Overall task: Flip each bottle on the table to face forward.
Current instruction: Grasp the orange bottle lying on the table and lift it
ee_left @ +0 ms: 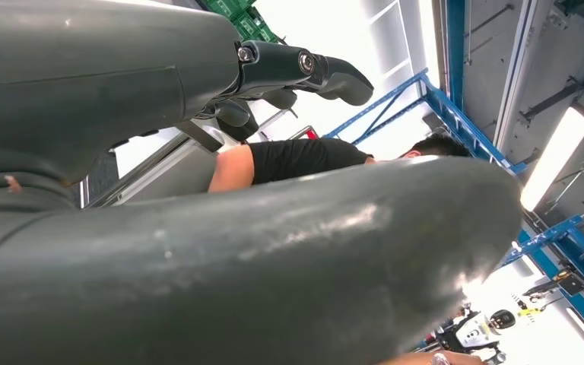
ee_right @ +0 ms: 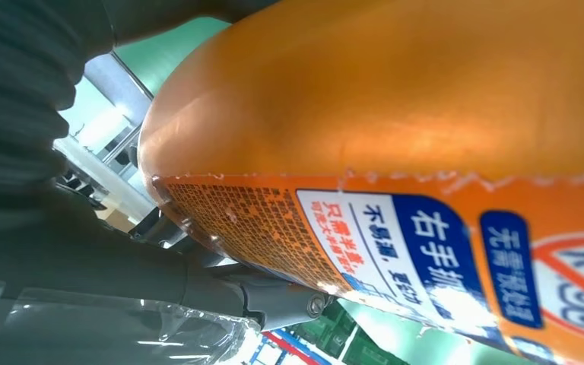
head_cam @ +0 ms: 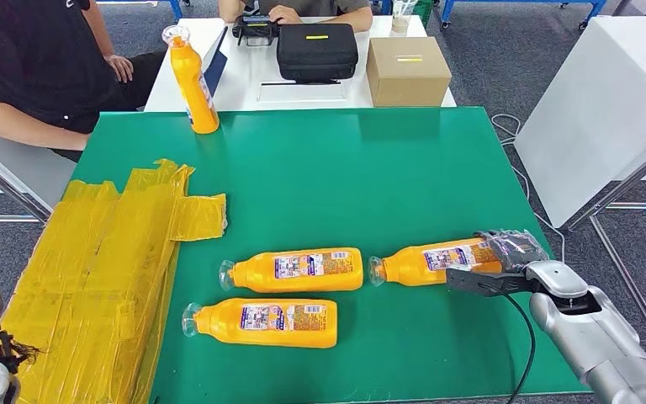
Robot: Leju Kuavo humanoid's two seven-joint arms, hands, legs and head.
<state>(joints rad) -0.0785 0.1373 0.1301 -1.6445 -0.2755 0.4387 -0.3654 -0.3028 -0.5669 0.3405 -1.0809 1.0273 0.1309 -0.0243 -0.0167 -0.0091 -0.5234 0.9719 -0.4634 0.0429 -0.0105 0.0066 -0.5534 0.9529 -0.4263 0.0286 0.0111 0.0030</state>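
Note:
Three orange bottles lie on their sides on the green table (head_cam: 345, 168), caps pointing left. The right bottle (head_cam: 433, 259) has its base end in my right hand (head_cam: 505, 261), fingers over the top and thumb along the near side. The right wrist view has this bottle (ee_right: 426, 114) pressed close, with its printed label showing. The middle bottle (head_cam: 299, 269) and the front bottle (head_cam: 265, 322) lie free, labels up. A fourth bottle (head_cam: 193, 80) stands upright at the table's far left edge. My left hand (ee_left: 236, 266) hangs off the table, its fingers (ee_left: 304, 72) apart around nothing.
A crumpled yellow sheet (head_cam: 101, 269) covers the table's left side. Behind stands a white table with a black case (head_cam: 316, 50) and a cardboard box (head_cam: 407, 71). One person (head_cam: 34, 67) sits at the far left, another (head_cam: 303, 10) at the back. A white panel (head_cam: 606, 101) stands right.

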